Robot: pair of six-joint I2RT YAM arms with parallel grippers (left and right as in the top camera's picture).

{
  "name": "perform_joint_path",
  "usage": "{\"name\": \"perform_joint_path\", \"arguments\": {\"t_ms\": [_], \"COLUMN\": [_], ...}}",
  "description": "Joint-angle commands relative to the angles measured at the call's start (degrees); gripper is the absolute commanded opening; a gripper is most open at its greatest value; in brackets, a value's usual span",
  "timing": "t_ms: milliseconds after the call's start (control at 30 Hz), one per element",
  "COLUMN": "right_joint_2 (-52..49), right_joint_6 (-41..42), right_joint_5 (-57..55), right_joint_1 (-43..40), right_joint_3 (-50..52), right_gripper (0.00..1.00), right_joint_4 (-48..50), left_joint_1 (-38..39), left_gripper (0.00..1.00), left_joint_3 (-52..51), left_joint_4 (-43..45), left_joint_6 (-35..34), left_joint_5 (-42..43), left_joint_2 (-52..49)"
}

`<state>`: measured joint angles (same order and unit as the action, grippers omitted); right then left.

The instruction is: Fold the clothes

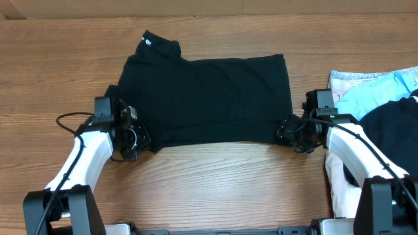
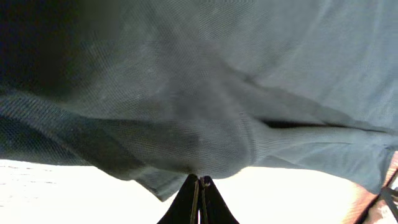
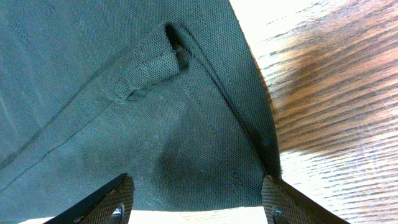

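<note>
Overhead, T-shirt (image 1: 215,98): one, flat between two grippers.
Left gripper (image 1: 145,140): closed, just above its edge.
Right gripper (image 1: 285,128): fingers spread, straddling its hem corner.

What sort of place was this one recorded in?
Probably a robot test bench for laundry folding: a wood-grain table, a left arm and right arm flanking a black T-shirt, and a heap of other clothes beside it.

Bare counter (image 1: 222,179) lies open in front of the shirt (image 1: 209,98) and at far left — on the right, a cloth pile (image 1: 385,98) crowds the right arm (image 1: 356,147).
</note>
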<state>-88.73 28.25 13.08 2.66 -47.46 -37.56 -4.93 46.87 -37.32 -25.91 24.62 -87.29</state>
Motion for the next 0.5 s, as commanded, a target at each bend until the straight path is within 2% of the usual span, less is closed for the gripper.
{"name": "perform_joint_path", "arguments": {"t_ms": [0,33,100,167,233,300,467], "right_joint_2": [-0.37,-0.37,-0.37,-0.37,-0.37,-0.37,-0.37], "right_joint_6": [-0.24,-0.24,-0.24,-0.24,-0.26,-0.26,-0.26], "right_joint_5": [-0.59,-0.59,-0.59,-0.59,-0.61,-0.61,-0.61], "right_joint_1": [-0.11,-0.11,-0.11,-0.11,-0.11,-0.11,-0.11], "right_joint_3": [-0.5,-0.5,-0.5,-0.5,-0.5,-0.5,-0.5], "right_gripper": [0.7,0.7,0.7,0.7,0.74,0.76,0.77], "right_joint_4": [0.11,0.13,0.33,0.55,0.61,0.57,0.17], "left_joint_1": [1.88,2.89,5.51,7.96,10.08,11.45,11.98], "left_gripper": [0.2,0.38,0.68,0.74,0.72,0.61,0.41], "left_joint_3": [1.84,1.62,0.96,0.35,0.04,0.0,-0.26], "left_joint_4": [-3.85,-4.98,-6.34,-5.88,-5.51,-5.51,-5.9], "left_joint_6": [1.46,2.32,2.78,2.64,1.18,-0.39,-4.68], "left_joint_5": [-1.18,-2.23,-6.54,-10.56,-13.46,-15.82,-20.59], "left_joint_2": [-0.02,-0.02,-0.02,-0.02,-0.04,-0.04,-0.04]}}
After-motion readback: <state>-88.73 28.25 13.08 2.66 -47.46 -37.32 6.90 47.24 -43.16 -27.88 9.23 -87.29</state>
